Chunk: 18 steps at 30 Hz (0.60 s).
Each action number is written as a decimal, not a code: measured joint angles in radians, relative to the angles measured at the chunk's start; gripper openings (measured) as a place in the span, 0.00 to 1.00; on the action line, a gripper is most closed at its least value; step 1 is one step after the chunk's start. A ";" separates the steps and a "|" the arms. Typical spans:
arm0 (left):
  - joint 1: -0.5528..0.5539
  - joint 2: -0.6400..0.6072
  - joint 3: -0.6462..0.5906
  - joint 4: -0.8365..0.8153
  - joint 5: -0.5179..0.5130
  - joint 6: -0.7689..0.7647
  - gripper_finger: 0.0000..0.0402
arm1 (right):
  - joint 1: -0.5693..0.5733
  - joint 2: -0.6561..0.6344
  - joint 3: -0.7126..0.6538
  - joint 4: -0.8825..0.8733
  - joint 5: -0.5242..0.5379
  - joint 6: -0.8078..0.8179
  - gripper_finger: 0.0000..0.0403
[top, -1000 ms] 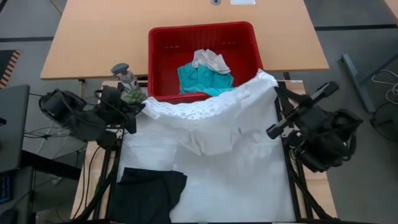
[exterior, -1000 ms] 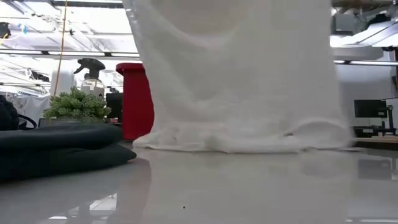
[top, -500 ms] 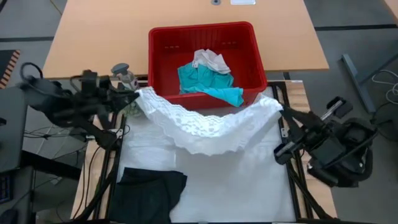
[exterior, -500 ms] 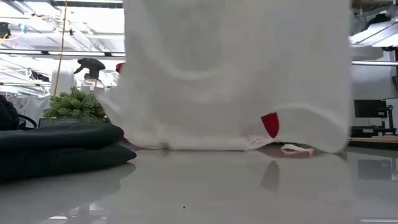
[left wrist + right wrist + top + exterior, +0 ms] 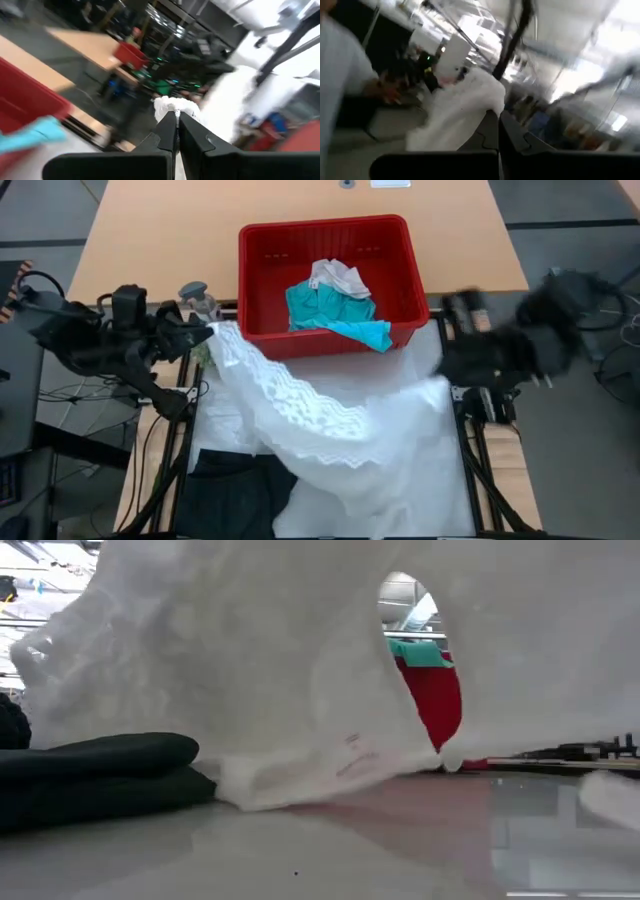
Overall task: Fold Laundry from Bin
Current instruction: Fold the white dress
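Stretching across the white tabletop [image 5: 440,480], the white lacy garment [image 5: 330,425] runs with its long axis from the left claw [image 5: 208,332] to the right claw [image 5: 447,370], sagging in the middle. Its scalloped lace edge runs in a slanting line from the left claw down toward the near side of the tabletop.

We note the left claw pinched shut on one bunched corner of the garment; in the left wrist view the cloth bulges just past the closed fingertips [image 5: 169,120]. The right claw is likewise clamped shut on the opposite corner, with white cloth spilling over its fingers [image 5: 492,125] in the right wrist view.

The red bin [image 5: 262,290] sits beyond the garment at the far side of the tabletop. Inside lie a teal garment [image 5: 330,310] and a small white piece [image 5: 338,277], touching each other.

A black garment [image 5: 235,495] lies folded at the near left of the tabletop, the white cloth's lower edge overlapping it; in the low view it rests flat beside the hanging white cloth.

A spray bottle [image 5: 195,298] stands just beside the left claw.
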 joint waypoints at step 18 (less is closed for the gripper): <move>-0.150 0.206 0.001 0.306 0.206 -0.053 0.00 | 0.358 0.022 -0.159 -0.065 0.660 0.256 0.05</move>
